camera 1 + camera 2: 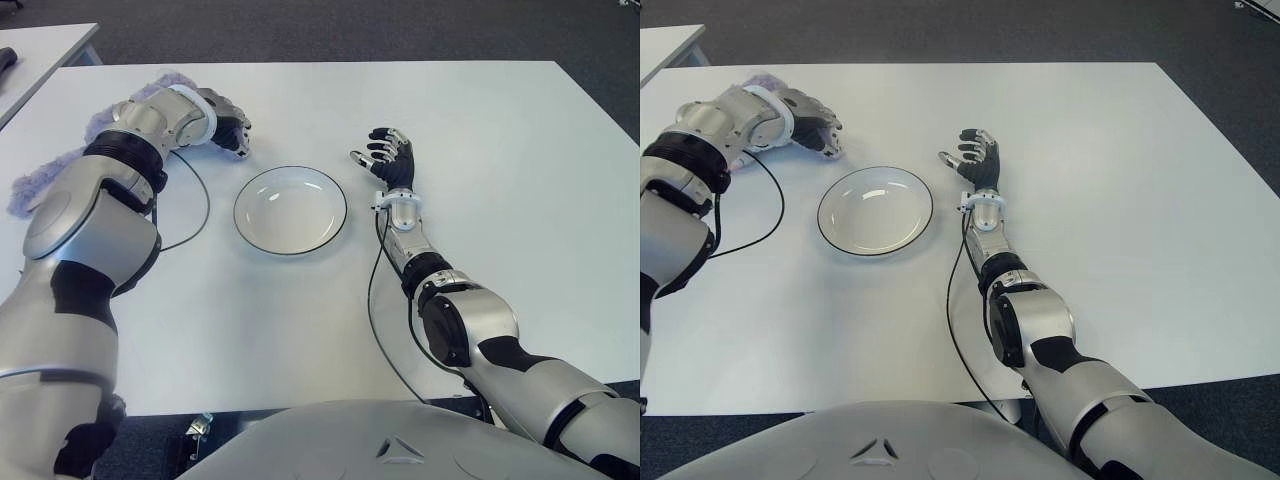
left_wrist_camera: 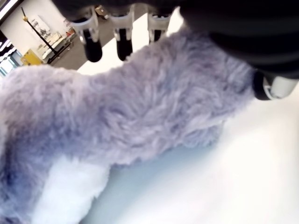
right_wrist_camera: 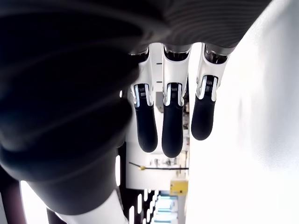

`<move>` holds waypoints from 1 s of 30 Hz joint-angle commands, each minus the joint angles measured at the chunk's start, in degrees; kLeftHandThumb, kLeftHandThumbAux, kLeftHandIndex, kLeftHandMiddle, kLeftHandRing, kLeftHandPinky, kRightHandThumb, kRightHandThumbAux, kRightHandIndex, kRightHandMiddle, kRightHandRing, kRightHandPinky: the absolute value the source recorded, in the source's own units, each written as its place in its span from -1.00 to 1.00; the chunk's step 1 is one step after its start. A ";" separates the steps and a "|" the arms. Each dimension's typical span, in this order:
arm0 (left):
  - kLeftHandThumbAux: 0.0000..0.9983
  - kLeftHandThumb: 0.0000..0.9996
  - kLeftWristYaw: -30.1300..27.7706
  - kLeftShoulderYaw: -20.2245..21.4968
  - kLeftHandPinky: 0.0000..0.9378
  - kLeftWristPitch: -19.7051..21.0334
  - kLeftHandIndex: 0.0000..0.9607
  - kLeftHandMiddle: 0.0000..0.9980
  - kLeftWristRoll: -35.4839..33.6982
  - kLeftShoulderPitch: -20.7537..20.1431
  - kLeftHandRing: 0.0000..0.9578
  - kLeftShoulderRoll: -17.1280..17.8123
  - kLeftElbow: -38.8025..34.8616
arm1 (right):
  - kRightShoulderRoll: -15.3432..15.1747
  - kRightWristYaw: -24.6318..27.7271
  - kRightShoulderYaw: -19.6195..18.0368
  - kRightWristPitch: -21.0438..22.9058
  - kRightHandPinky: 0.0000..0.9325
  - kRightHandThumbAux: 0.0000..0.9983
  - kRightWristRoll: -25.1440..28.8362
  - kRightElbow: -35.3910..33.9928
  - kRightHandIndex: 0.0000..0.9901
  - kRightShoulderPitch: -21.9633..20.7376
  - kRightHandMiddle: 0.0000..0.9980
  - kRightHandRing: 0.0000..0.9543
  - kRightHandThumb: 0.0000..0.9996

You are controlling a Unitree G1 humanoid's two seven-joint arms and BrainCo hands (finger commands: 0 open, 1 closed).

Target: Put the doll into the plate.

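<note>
On the white table [image 1: 500, 200] the plate [image 1: 290, 210] sits in the middle, white with a dark rim, and it holds nothing. Off to the robot's left of it lies the doll [image 2: 140, 116], a grey-purple furry thing with a white patch, mostly hidden behind the left forearm in the eye views, a tuft of it poking out near the far left edge of the table. The left hand [image 1: 225, 125] is right over it: the wrist view has the fur filling the picture, dark fingers [image 2: 122, 39] hooking over the top of the pile, thumb on the other side, so the hand is cupped around the doll while the doll lies on the tabletop. Doll and plate are apart, hand between them. Just to the right of the plate, the right hand [image 1: 390, 160] is idle, its fingers [image 3: 173, 121] straight and loose, gripping nothing. A black cable [image 1: 195, 205] loops across the table near the plate's left rim.
</note>
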 commanded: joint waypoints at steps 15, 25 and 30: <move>-0.62 -0.44 -0.93 -2.43 -1.00 1.53 -1.00 -1.00 4.26 1.24 -1.00 2.18 -3.82 | 4.88 -0.36 -0.52 3.79 -0.27 0.94 -0.24 7.54 -0.33 12.19 -0.30 -0.22 -0.83; -0.61 -0.40 -1.99 -2.35 -1.00 1.51 -1.00 -1.00 4.15 1.63 -1.00 3.24 -5.71 | 4.91 -0.72 -0.56 4.22 -0.28 0.92 -0.22 7.56 -0.36 12.03 -0.31 -0.21 -0.87; -0.60 -0.40 -2.54 -2.14 -1.00 1.40 -1.00 -1.00 3.71 1.89 -1.00 3.40 -5.88 | 5.00 -0.65 -0.70 5.13 -0.32 0.90 -0.02 7.60 -0.35 11.86 -0.31 -0.24 -0.91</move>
